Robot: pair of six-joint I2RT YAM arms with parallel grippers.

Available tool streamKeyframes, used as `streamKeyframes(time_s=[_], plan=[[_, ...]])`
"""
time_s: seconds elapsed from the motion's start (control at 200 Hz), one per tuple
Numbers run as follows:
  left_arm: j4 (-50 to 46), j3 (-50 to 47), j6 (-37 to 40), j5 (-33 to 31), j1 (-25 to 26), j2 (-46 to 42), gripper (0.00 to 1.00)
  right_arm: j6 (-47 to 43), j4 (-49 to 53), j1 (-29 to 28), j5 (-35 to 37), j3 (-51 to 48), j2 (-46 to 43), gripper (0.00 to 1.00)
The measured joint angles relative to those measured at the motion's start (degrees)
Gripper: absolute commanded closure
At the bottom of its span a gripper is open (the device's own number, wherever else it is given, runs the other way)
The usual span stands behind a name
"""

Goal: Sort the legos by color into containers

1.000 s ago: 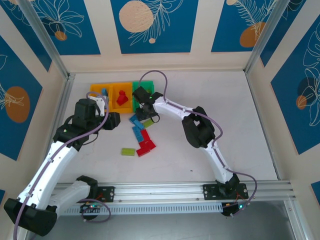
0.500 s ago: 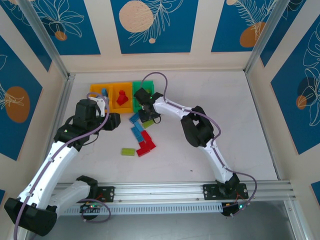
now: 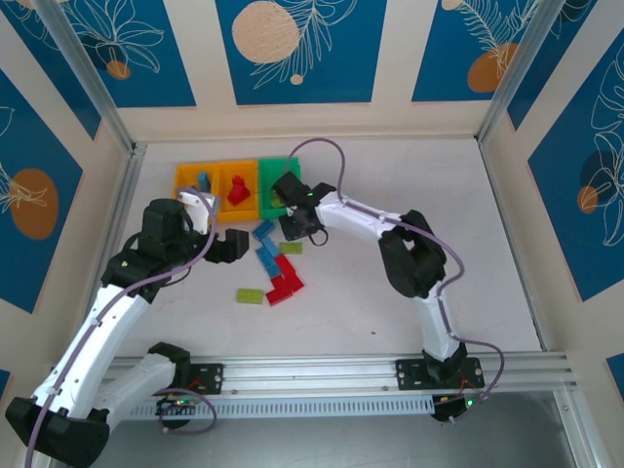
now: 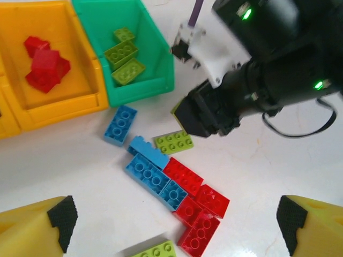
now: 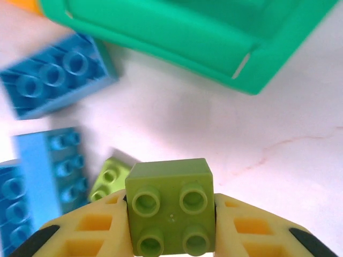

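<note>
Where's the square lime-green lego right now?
In the right wrist view, the square lime lego sits pinched in the right gripper, just short of the green bin, beside a loose lime brick.

Your top view looks down on the whole table point(image 3: 487, 244) from high; both wrist views hang close, sharing the green bin point(image 4: 155, 69).

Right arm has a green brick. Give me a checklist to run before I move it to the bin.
1. Jaws of the right gripper squarely on the green brick: ok.
2. Brick above the green bin: not ok, it is short of the near wall.
3. Bin holds only green bricks, with room left: ok.
4. The left gripper open, away from the bin: ok.
5. Grip firm enough to lift: ok.
</note>
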State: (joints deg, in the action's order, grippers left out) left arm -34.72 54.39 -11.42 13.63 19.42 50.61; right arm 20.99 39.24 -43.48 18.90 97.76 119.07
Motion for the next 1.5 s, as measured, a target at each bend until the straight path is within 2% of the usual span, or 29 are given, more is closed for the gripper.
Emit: streamKeyframes(time_s=[0.105, 0.2, 0.36, 0.485, 0.57, 0.745, 0.895, 1.035, 1.09, 1.235, 1.305, 1.5], plan=[[1.6, -0.5, 0.0, 2.2, 0.0, -0.6, 0.00, -0.2, -2.8, 0.0, 0.5, 0.3, -4.9, 0.74], [2.6, -0.9, -1.1, 2.5, 0.0, -0.5, 0.00, -0.8, -4.4, 0.3, 2.4, 5.0, -4.2, 0.74], [1.6, -1.0, -5.5, -2.5, 0.0, 0.5, 0.00, -3.1, -5.4, 1.6, 5.7, 22.6, 8.5, 0.73], [-0.6, -2.4, -10.2, -6.8, 0.0, 1.1, 0.00, -4.7, -3.1, 2.8, 6.4, 34.7, 19.5, 0.61], [-2.1, -4.3, -14.0, -8.3, 0.0, 1.1, 0.00, -5.7, -0.7, 3.4, 6.4, 40.2, 24.6, 0.52], [-4.4, -8.9, -21.9, -8.3, 0.3, 0.5, 0.00, -7.1, 3.7, 3.8, 6.3, 44.6, 27.0, 0.46], [-7.4, -10.1, -27.6, -8.5, 1.7, 0.0, 0.11, -7.4, 5.2, 3.8, 5.5, 43.8, 24.3, 0.45], [-12.1, -10.1, -31.7, -9.7, 5.4, 1.6, 0.14, -7.3, 6.0, 3.8, 5.0, 36.1, 15.1, 0.45], [-13.9, -10.2, -33.5, -10.2, 7.6, 3.0, 0.13, -7.3, 5.7, 4.0, 4.9, 32.2, 10.5, 0.44], [-15.3, -12.4, -36.2, -11.0, 15.1, 6.8, 0.01, -6.5, 4.9, 4.4, 4.9, 23.2, -0.1, 0.43], [-14.6, -13.5, -36.7, -11.3, 18.1, 8.9, 0.00, -6.0, 4.6, 4.5, 4.9, 20.2, -3.2, 0.42], [-10.6, -13.6, -35.8, -13.1, 19.5, 17.6, 0.00, -4.3, 4.5, 4.7, 4.8, 13.6, -5.7, 0.42]])
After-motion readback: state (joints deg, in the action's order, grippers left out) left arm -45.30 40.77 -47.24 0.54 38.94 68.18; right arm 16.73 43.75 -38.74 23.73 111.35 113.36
